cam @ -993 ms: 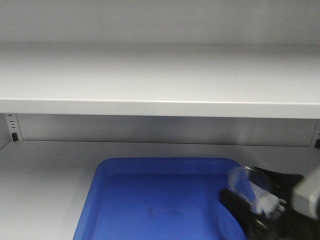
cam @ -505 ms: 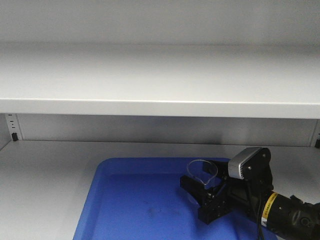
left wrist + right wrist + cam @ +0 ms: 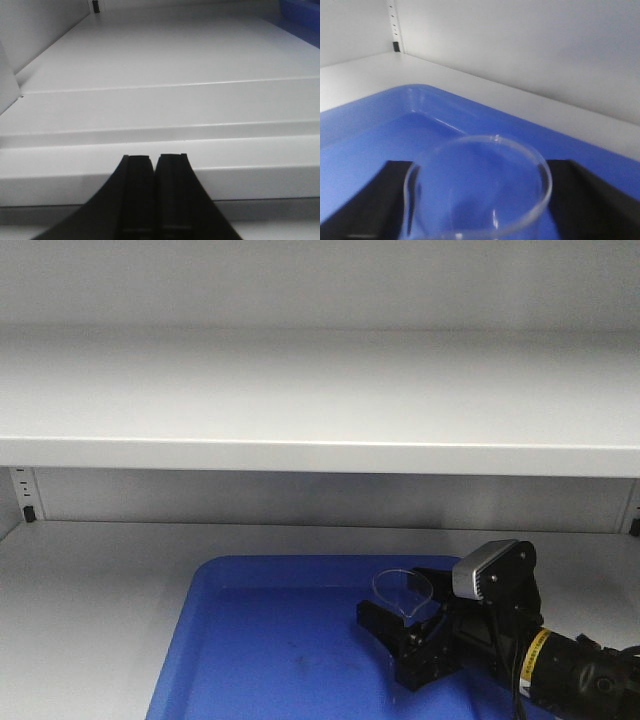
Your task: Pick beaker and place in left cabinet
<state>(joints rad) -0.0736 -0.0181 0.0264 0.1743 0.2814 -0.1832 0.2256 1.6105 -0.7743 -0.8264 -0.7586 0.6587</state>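
1. The right claw (image 3: 405, 625) grasps the beaker (image 3: 402, 593) between its black fingers (image 3: 592, 192).
2. The beaker stands over the blue tray (image 3: 270, 640), at its 3 o'clock side.
3. The left claw (image 3: 155, 165) is clenched, holding nothing, above a cabinet shelf (image 3: 165, 65).

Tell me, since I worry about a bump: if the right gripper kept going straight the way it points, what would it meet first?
Probably the blue tray's raised far rim, judging from the wrist view; beyond it stands the cabinet's back wall. Depth is uncertain. The right gripper holds the beaker.
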